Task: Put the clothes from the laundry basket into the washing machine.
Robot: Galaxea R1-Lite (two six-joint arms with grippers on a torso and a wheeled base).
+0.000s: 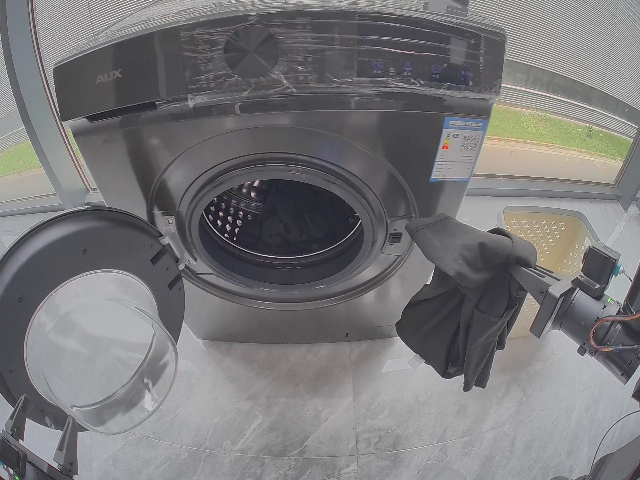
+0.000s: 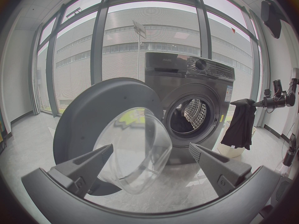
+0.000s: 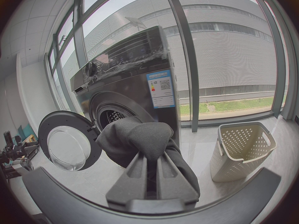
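1. Right gripper [image 3: 151, 159] is clenched on a dark garment [image 1: 467, 301], which drapes over it and hangs just right of the washing machine's [image 1: 320, 131] drum opening [image 1: 283, 228].
2. Soft, light, floppy (trailing folds may snag on entry); the bunched hold looks sound.
3. Its door [image 1: 87, 255] stands swung left, near the released left gripper [image 2: 151, 146]; open floor [image 1: 300, 395] ahead.

**Dark garment held beside the open washer**

The washing machine [image 1: 280, 135] stands on the marble floor [image 1: 300, 401], its round door [image 1: 80, 261] swung fully open to the left. Dark clothes [image 1: 300, 225] lie inside the drum [image 1: 233, 215]. The right hand [image 1: 523, 273] clamps a dark garment [image 1: 467, 301], which hangs just right of the opening. The cream laundry basket [image 1: 553, 231] sits behind it. The left hand [image 1: 40, 431], fingers apart, is low beside the door.
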